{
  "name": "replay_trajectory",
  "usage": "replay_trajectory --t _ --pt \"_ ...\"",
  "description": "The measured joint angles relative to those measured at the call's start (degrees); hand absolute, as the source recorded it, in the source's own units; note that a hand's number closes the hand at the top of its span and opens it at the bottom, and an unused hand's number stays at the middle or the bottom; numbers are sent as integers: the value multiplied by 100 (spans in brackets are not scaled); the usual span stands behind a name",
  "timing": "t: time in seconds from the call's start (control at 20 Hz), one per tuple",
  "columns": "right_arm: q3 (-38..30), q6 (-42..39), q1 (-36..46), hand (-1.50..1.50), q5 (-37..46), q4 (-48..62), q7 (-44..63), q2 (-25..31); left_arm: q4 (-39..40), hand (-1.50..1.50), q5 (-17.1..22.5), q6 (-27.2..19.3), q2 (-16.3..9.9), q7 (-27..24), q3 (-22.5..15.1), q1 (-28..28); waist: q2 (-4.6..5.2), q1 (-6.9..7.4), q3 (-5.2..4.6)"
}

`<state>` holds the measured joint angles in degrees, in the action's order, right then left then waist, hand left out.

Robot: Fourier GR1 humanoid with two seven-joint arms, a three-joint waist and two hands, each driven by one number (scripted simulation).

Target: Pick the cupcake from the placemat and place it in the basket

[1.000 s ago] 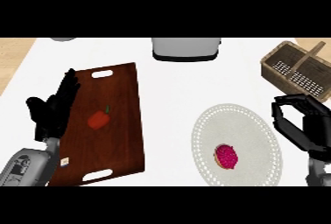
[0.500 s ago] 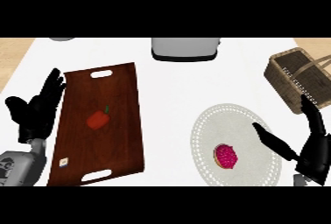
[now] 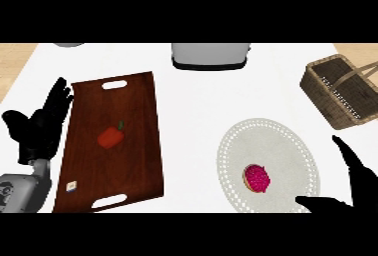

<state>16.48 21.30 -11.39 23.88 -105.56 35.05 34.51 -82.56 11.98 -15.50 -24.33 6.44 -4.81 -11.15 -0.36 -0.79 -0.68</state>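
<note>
Not grasped yet: cupcake (image 3: 257,178) sat on the placemat (image 3: 284,137), right robot hand (image 3: 356,181) spread wide just beside it, basket (image 3: 345,92) well apart; pick and place both remained.

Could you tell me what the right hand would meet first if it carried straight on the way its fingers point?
Probably the basket; the right hand points up-left toward it, passing beside the placemat, though depth is unclear.

Bright even light, white counter (image 3: 192,110) nearly shadowless, no glare, black hands lacking surface detail
</note>
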Motion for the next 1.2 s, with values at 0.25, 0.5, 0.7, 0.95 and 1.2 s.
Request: replay_trajectory --t 0.25,0.5,0.7,0.95,1.2 --pt "77 -1131 58 -150 -309 -1560 1780 512 -38 0 8 28 22 37 22 28 3 9 26" --pt "57 -1571 161 -150 -400 -2518 2619 425 -165 0 -30 114 50 142 97 60 17 49 50" --pt "74 -1586 219 -150 -63 -2488 2582 -2 -149 0 -213 115 197 65 126 89 26 61 60" --pt "327 -1482 158 -150 475 -2141 2332 -622 -96 0 -261 249 306 6 282 102 31 67 65" --pt "486 -1162 -33 -150 862 -1422 1646 -1118 -114 0 -362 363 374 123 381 57 33 65 68"
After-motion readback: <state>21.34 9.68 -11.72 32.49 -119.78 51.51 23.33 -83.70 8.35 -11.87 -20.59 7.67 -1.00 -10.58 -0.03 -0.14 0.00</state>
